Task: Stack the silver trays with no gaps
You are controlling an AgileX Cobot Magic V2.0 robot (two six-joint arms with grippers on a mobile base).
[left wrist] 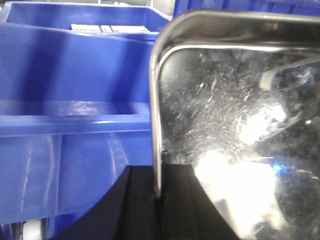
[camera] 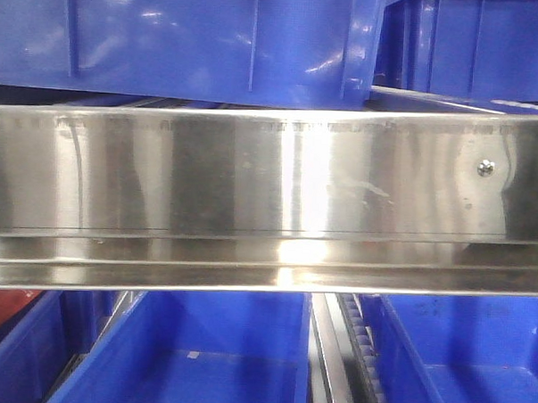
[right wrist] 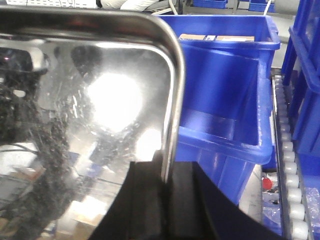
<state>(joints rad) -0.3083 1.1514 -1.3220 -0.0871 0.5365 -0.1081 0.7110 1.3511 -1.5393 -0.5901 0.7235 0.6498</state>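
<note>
Front camera: one polished steel rail [camera: 252, 174], one screw head [camera: 486, 168] in it, two blue bins [camera: 196, 38] above, three below. Left wrist: one silver tray [left wrist: 235, 125], one big blue bin [left wrist: 75, 75]. Right wrist: one silver tray [right wrist: 100, 100], two blue bins nearby.

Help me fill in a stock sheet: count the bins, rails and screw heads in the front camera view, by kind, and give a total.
Steel rail: 1
Screw head: 1
Blue bins: 5 (two above the rail, three below it, the lower-left one cut off by the frame edge)
Total: 7
</note>
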